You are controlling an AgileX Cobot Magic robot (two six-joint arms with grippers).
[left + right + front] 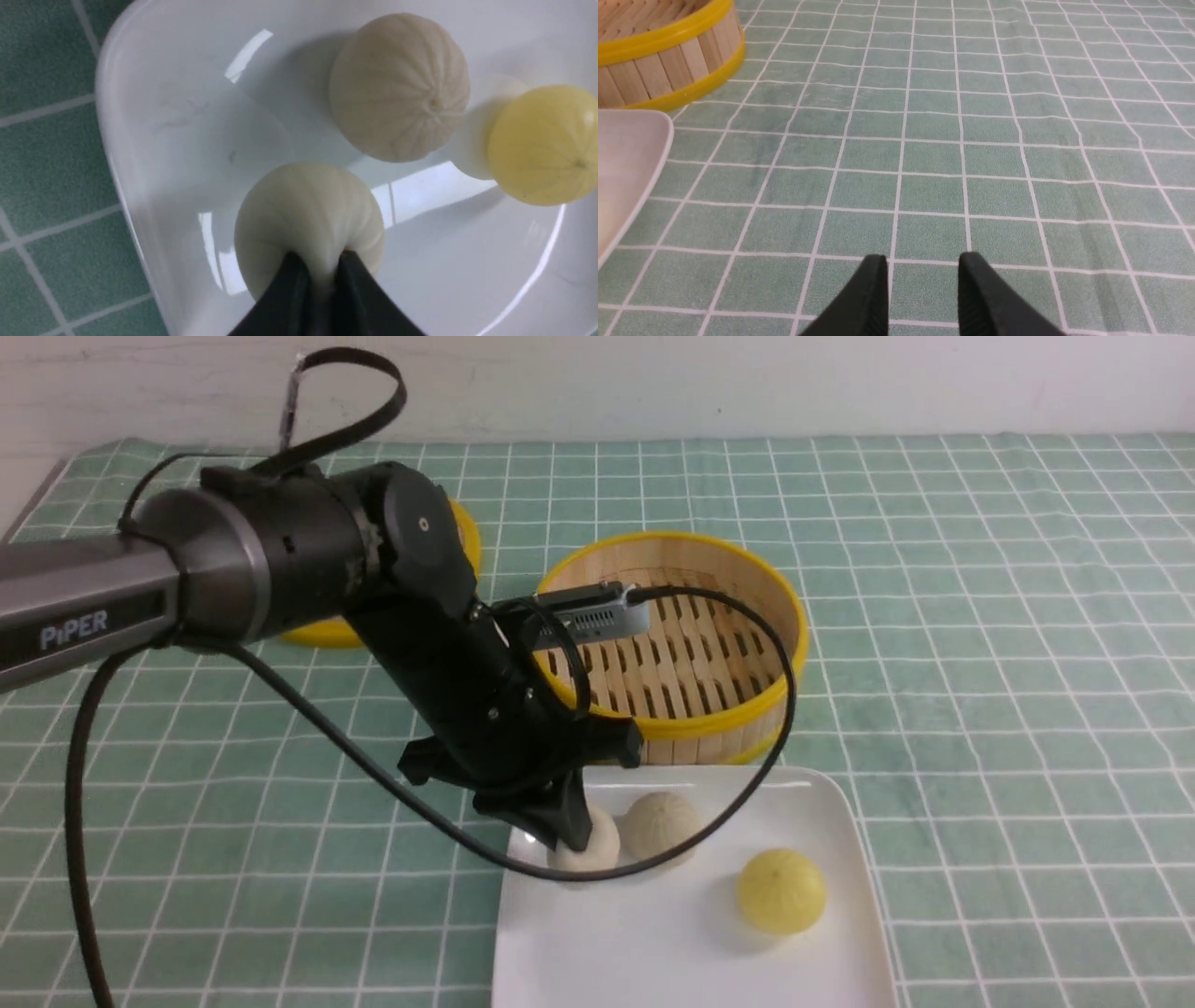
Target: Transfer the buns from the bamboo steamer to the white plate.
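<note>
Green checked tablecloth (pixel 980 616) bears the round slatted bamboo steamer (pixel 672 537), seemingly empty, and the glossy white square plate (pixel 635 943) before it. Both pale cream buns (pixel 661 823) rest there, my left gripper (pixel 322 268) pinching one's top to place it gently.

There are two pale buns (pixel 661 823), one yellow bun (pixel 781 890), one white plate (pixel 653 943), one bamboo steamer (pixel 709 546) and one partly hidden lid (pixel 313 637).

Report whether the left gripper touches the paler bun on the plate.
Touching: left wrist view shows the left gripper pinching the paler bun's top.
</note>
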